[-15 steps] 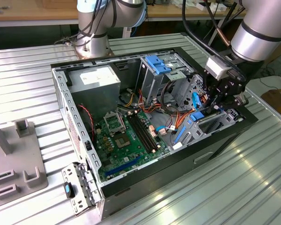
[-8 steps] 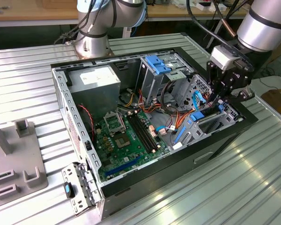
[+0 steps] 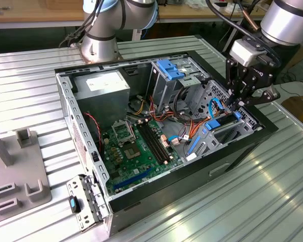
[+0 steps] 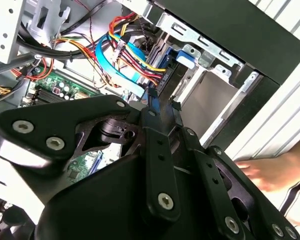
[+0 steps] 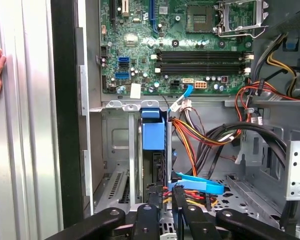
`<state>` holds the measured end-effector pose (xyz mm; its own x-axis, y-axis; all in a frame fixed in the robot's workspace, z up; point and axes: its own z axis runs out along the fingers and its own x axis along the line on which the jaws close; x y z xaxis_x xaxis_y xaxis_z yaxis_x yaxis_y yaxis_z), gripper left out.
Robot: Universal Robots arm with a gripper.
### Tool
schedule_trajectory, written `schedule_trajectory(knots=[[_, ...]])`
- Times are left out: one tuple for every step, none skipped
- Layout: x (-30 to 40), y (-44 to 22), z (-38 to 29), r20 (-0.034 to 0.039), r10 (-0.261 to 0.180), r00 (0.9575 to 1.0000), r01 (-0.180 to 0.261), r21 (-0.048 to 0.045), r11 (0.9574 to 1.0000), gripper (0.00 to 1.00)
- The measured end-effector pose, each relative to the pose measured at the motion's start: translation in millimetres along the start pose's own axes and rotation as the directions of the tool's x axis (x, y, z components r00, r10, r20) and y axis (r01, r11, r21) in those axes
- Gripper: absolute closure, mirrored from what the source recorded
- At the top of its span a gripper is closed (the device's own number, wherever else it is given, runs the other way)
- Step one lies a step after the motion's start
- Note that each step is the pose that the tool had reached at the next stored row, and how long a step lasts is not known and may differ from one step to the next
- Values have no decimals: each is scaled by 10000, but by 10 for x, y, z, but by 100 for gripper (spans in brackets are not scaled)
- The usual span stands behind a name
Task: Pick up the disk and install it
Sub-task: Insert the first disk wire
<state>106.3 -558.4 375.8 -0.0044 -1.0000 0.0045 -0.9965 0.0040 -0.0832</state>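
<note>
The disk point(image 3: 223, 130) stands on edge in the drive bay at the front corner of the open computer case point(image 3: 65, 101), on the exterior view's right. Its blue rail frame faces up. In the first wrist view the disk point(image 5: 153, 137) shows as a narrow upright slab with a blue cap between grey bay walls. My gripper point(image 3: 236, 104) hangs just above it without touching it. In both wrist views the black fingers point(image 5: 151, 220) are drawn close together, and I see nothing between them. The gripper point(image 4: 162, 100) points down toward the bay.
A person's hand point(image 4: 270, 172) rests on the ribbed table beside the case. Bundled cables point(image 5: 210, 135) and a blue flat cable point(image 5: 200, 184) crowd the space next to the bay. The motherboard point(image 3: 136, 151), power-supply box point(image 3: 103, 85) and a metal cage with a blue latch point(image 3: 170, 68) sit deeper inside.
</note>
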Motion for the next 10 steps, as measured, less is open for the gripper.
schedule_trajectory(knots=[[-3,1,-1,0,-2,10000,2,2,10000,75],[-3,5,-1,0,0,10000,0,2,10000,75],[-4,5,-1,-1,0,10000,0,2,10000,75],[-4,6,-1,-1,0,10000,0,2,10000,75],[-4,6,-1,-1,0,10000,0,2,10000,75],[-4,4,1,-1,1,10000,-1,-293,9996,75],[-4,2,2,-2,0,10000,0,-476,9989,75],[-4,1,2,-3,-2,10000,2,-491,9988,75],[-4,1,2,-2,-2,10000,2,-503,9987,75],[-4,1,2,-3,-2,10000,2,-517,9987,75]])
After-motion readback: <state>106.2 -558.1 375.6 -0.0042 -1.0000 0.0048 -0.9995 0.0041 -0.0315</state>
